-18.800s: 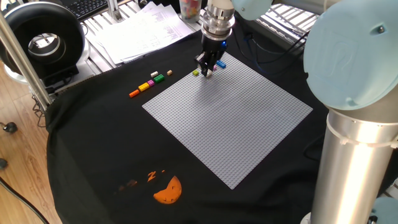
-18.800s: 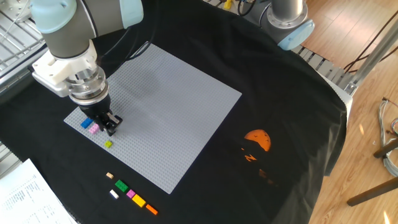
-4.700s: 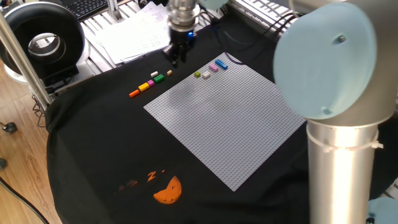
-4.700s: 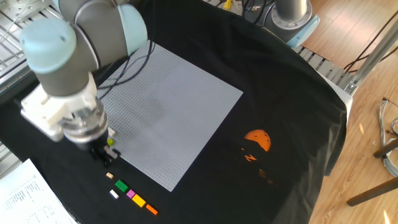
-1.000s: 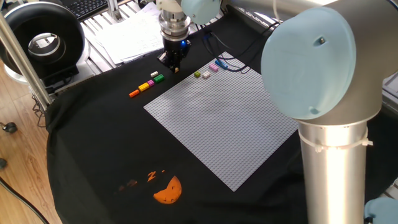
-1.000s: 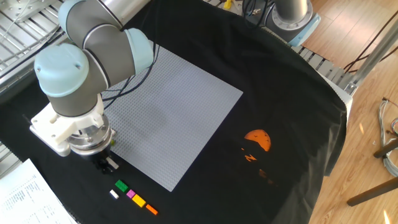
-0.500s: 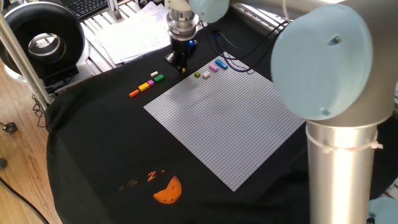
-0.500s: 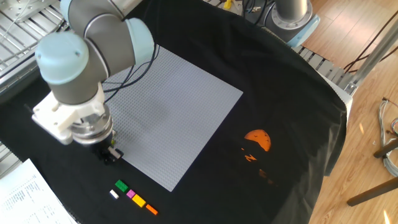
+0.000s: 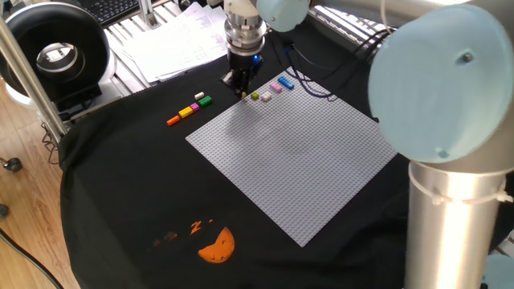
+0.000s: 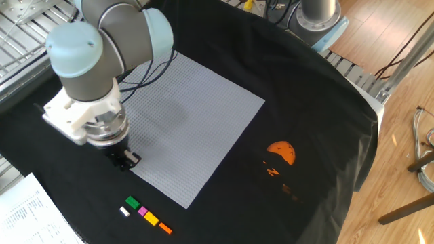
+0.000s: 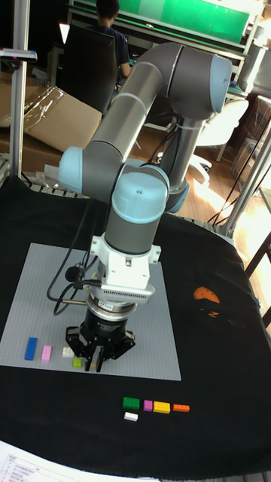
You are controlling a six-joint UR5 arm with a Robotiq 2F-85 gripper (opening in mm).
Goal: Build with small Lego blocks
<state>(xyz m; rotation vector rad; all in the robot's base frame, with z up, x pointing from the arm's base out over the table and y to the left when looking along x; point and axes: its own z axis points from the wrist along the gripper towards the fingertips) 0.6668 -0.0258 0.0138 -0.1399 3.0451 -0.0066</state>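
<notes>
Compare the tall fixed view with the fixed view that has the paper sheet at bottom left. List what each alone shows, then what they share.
Only the tall fixed view shows the blue brick, pink brick, white brick and yellow-green brick on the baseplate, plus a seated person behind.

Only the other fixed view shows a second robot base; there the arm hides those four bricks.

Both show the gripper at the baseplate's edge, the loose brick row on the black cloth, and the orange print.
</notes>
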